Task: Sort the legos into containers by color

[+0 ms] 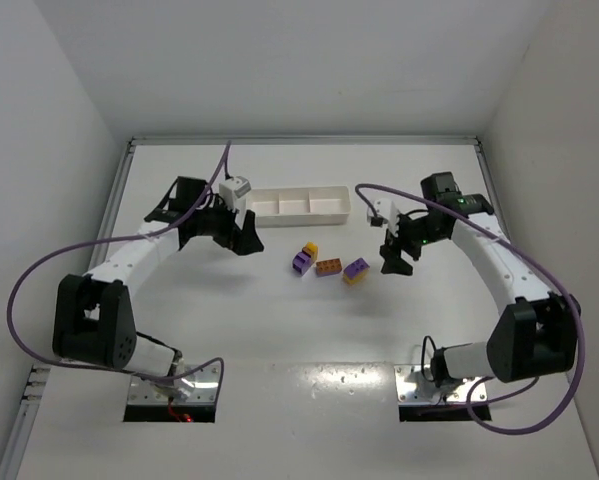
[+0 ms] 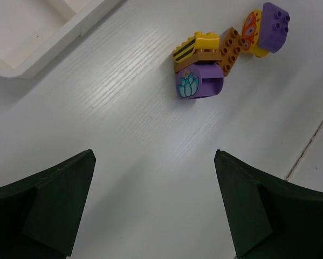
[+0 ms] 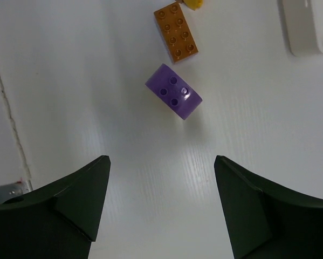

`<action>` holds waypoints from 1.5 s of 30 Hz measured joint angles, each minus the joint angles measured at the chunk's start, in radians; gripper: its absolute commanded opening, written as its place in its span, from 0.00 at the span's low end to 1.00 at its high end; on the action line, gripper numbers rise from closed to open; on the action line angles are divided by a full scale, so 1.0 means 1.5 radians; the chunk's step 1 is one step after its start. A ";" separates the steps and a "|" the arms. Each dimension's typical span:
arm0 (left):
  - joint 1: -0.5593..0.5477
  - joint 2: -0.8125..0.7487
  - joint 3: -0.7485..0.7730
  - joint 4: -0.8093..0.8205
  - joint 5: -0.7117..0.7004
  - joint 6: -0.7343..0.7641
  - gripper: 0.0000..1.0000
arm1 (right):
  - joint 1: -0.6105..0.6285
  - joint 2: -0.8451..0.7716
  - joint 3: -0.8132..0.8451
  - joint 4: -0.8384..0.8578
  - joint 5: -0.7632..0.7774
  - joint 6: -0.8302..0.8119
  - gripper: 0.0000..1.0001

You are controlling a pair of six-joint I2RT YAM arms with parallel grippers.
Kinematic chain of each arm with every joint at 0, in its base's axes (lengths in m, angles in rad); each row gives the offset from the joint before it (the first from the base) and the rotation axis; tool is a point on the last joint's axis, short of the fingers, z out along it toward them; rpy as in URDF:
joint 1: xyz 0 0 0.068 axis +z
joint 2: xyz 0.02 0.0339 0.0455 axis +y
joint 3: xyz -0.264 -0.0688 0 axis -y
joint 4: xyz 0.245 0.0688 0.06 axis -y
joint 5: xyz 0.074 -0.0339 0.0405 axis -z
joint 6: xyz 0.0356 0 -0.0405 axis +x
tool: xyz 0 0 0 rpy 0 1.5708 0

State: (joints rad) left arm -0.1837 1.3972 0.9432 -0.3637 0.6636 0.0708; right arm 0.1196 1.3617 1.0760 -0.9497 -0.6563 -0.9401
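Observation:
The legos lie in a small cluster at the table's middle: a purple and yellow pair (image 1: 305,257), an orange brick (image 1: 329,267), and a purple brick on a yellow piece (image 1: 355,270). The white three-compartment tray (image 1: 299,203) sits behind them, with nothing showing inside it. My left gripper (image 1: 247,240) hangs open to the left of the cluster. In its wrist view the left gripper (image 2: 154,156) holds nothing, with a lotus-printed purple brick (image 2: 198,81) ahead. My right gripper (image 1: 397,262) stands open to the right. The purple brick (image 3: 173,91) and orange brick (image 3: 176,31) lie beyond the right gripper (image 3: 161,160).
White walls enclose the table on the left, back and right. A tray corner (image 2: 42,32) shows at the upper left of the left wrist view, and a tray end (image 3: 307,27) at the upper right of the right wrist view. A thin seam (image 2: 312,140) crosses the tabletop.

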 measured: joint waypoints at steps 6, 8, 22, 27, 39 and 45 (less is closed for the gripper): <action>-0.003 0.067 0.041 -0.016 0.022 0.005 1.00 | 0.064 0.048 0.003 0.005 0.040 -0.111 0.78; -0.004 0.083 0.052 -0.024 0.028 0.008 1.00 | 0.081 0.063 0.003 0.013 0.051 -0.134 0.78; -0.005 0.127 0.097 -0.040 0.048 0.020 1.00 | 0.158 0.144 0.003 0.060 0.117 -0.230 0.78; -0.005 0.131 0.099 -0.042 0.051 0.020 1.00 | 0.163 0.162 0.003 0.073 0.134 -0.258 0.78; -0.005 0.167 0.108 -0.044 0.054 0.020 1.00 | 0.185 0.227 0.021 0.097 0.148 -0.286 0.72; -0.005 0.177 0.119 -0.044 0.054 0.020 1.00 | 0.199 0.239 0.022 0.106 0.158 -0.292 0.60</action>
State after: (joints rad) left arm -0.1905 1.6627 1.1221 -0.4294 0.7448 0.1005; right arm 0.4179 1.7206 1.1095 -0.7902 -0.4194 -1.3788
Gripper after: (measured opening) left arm 0.995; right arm 0.636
